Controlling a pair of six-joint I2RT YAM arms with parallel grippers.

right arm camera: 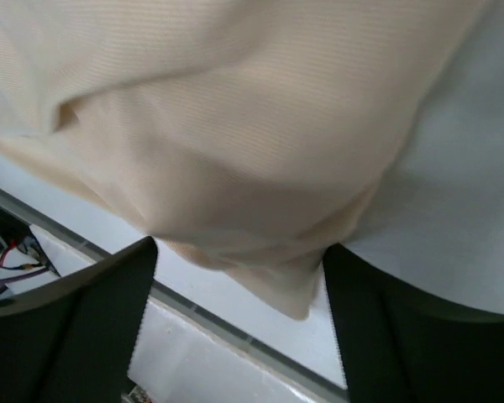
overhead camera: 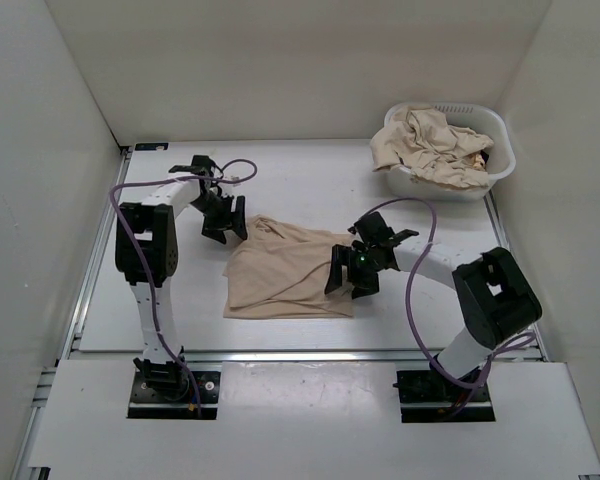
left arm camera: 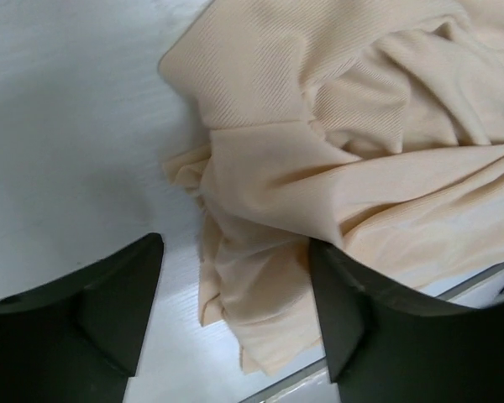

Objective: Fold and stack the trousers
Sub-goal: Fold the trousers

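A folded beige pair of trousers [overhead camera: 285,268] lies on the white table between the two arms. My left gripper [overhead camera: 223,222] is open at its far left corner; in the left wrist view the wrinkled fabric [left arm camera: 319,159] lies between and beyond the open fingers [left arm camera: 370,327]. My right gripper [overhead camera: 348,275] is open over the right edge of the trousers; in the right wrist view the fabric corner [right arm camera: 277,260] hangs between the open fingers [right arm camera: 101,327]. Neither gripper is closed on the cloth.
A white plastic basket [overhead camera: 488,125] at the far right holds more beige trousers [overhead camera: 430,148] in a heap. Light walls enclose the table on three sides. A metal rail [overhead camera: 310,352] runs along the table's near edge.
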